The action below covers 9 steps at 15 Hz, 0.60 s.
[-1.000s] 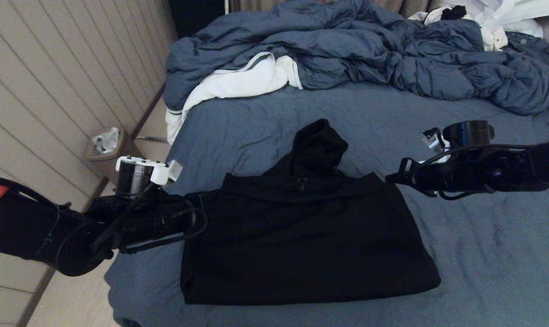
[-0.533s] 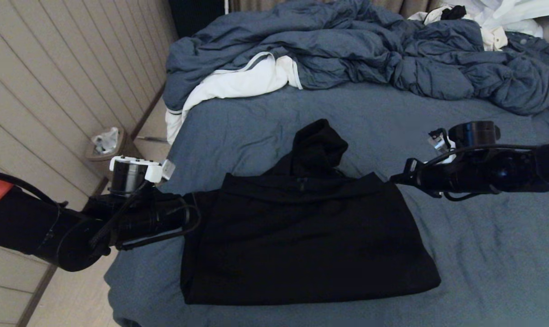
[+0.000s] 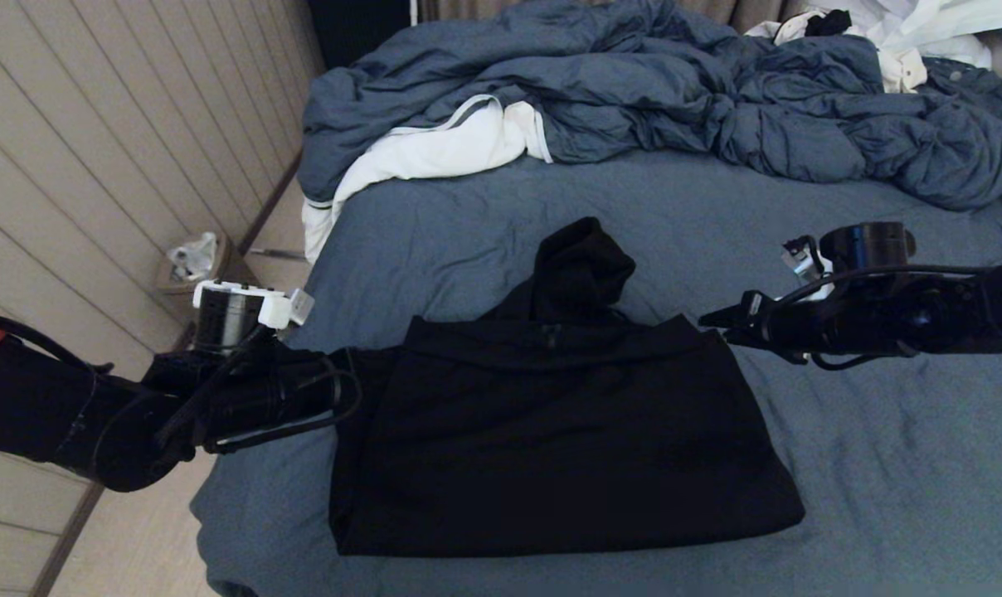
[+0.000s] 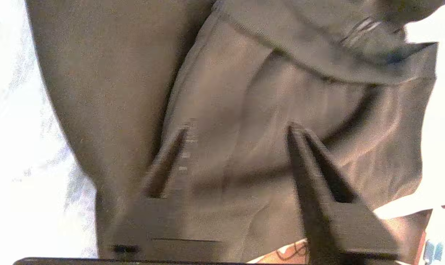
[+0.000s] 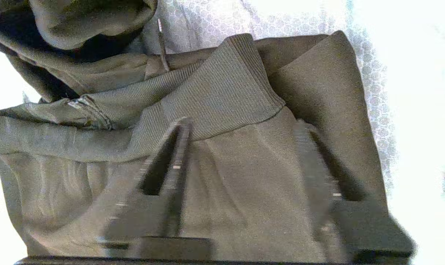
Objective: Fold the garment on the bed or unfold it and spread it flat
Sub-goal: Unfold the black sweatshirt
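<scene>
The black hoodie [image 3: 551, 431] lies near the front edge of the bed [image 3: 882, 464], already folded into a broad rectangle with the sleeves tucked in and the hood [image 3: 580, 265] sticking out toward the far side. I judge the fold to be well along: the body is doubled over, and what seems left is to bring the hood in or fold the rectangle once more from its far corners.

The left gripper [image 4: 237, 129] sits at the far left corner of the rectangle, and the right gripper [image 5: 241, 125] sits at the far right corner, just beside the ribbed hem [image 5: 222, 99] that shows in the right wrist view. Both pairs of jaws stand wide apart with cloth showing between them; neither has closed on anything. Whether the fingertips already touch the fabric I cannot tell.

The next move probably calls for both grippers to sink onto their corners and pinch the layers together evenly, so the edge lifts straight and the stack does not slide apart. The thick doubled cloth may slip if only the top layer is caught.

Beyond the hoodie, a rumpled duvet [image 3: 675, 91] is heaped at the far end, with white clothing [image 3: 924, 33] behind it.
</scene>
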{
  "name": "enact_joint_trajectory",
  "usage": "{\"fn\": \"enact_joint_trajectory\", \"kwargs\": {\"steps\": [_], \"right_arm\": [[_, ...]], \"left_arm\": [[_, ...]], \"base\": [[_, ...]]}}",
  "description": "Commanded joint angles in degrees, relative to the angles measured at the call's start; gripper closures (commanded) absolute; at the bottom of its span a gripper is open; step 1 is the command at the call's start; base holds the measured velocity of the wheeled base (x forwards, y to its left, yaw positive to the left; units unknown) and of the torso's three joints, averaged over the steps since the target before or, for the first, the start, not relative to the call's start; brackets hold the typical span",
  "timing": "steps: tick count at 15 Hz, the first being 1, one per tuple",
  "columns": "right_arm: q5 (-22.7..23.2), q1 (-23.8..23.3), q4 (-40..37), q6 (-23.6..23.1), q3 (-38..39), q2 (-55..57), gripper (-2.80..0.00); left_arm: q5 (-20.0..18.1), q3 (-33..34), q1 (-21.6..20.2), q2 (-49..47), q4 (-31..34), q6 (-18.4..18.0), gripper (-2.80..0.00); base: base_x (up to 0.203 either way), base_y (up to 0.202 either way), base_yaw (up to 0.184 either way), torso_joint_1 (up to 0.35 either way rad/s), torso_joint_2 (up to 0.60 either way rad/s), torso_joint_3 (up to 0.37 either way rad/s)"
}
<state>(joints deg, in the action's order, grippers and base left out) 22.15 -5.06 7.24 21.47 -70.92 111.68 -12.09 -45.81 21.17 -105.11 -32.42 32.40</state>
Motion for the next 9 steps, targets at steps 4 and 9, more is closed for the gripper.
{"fn": "enact_joint_trajectory", "kwargs": {"steps": [4, 9], "right_arm": [[0.2, -0.2, 0.1, 0.0, 0.3, -0.1, -2.80], [0.3, -0.8, 0.1, 0.4, -0.2, 0.2, -2.80]], "left_arm": [[0.3, 0.4, -1.6, -2.0, -3.1, 0.1, -2.80], [0.1, 1.3, -5.7, -1.9, -4.1, 0.6, -2.80]], "base": [[0.000, 0.000, 0.000, 0.000, 0.00, 0.000], [0.000, 0.000, 0.000, 0.000, 0.00, 0.000]]}}
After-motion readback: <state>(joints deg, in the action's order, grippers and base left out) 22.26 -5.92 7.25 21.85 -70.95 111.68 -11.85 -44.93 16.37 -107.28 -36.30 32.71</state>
